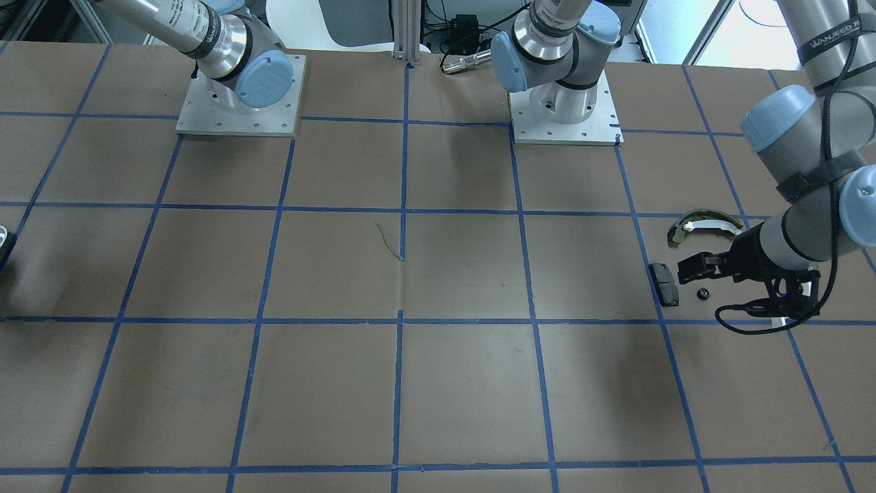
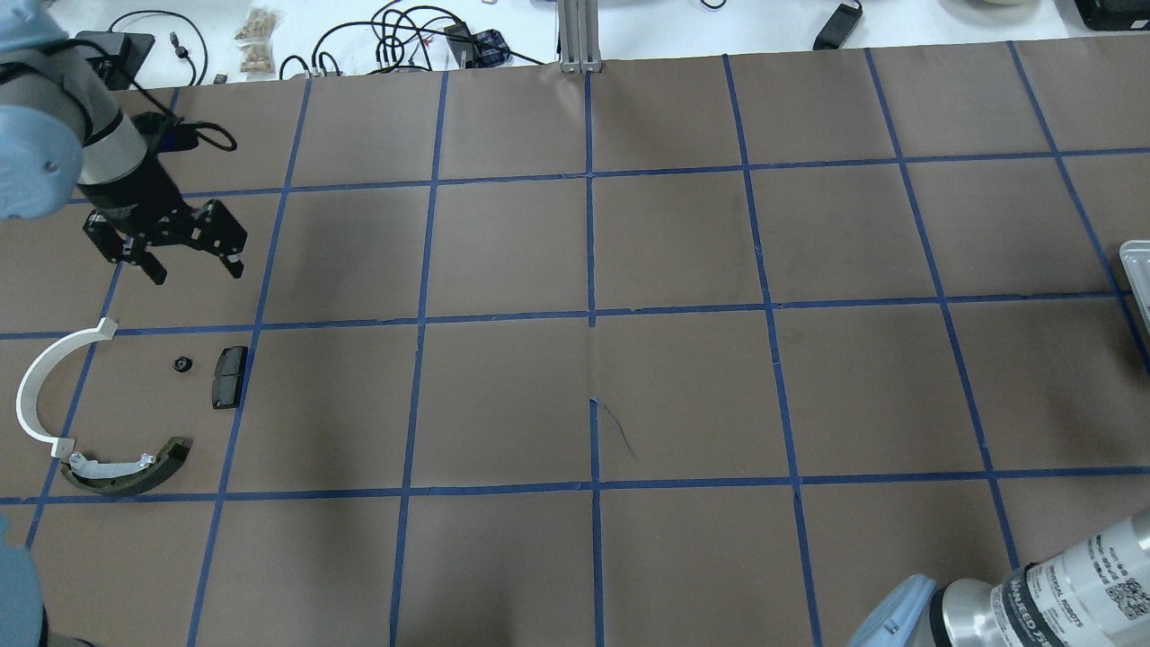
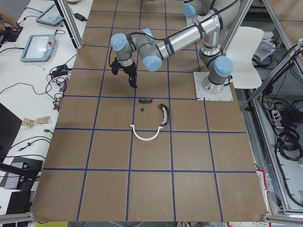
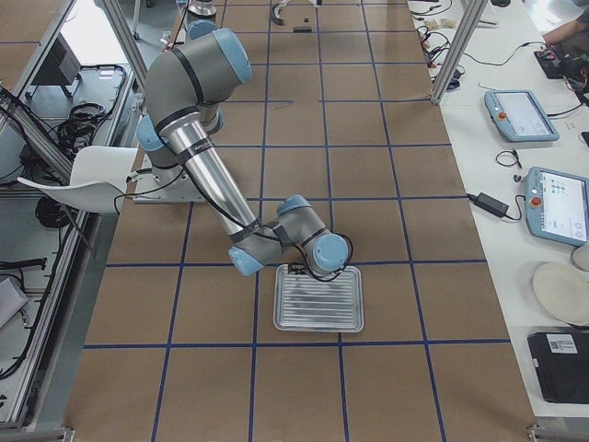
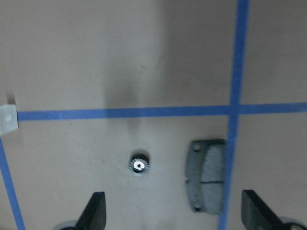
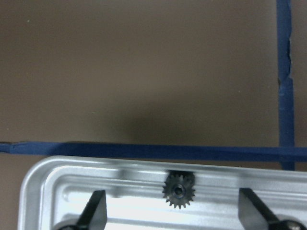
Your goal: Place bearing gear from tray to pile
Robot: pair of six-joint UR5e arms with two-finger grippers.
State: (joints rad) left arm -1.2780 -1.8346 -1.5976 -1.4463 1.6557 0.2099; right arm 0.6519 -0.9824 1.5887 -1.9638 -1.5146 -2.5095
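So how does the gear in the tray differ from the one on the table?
The gear in the tray lies in the silver tray, by its rim; the gear on the table lies beside the black pad. The tray gear's centre looks dark; the table gear's shines white. Both are small, dark, toothed, lying flat and ungripped.

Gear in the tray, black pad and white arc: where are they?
gear [image 6: 179, 190], right wrist view, on its centre hub.
black pad [image 2: 229, 376], overhead view, on its flat middle.
white arc [image 2: 25, 395], overhead view, on the middle of its curve.
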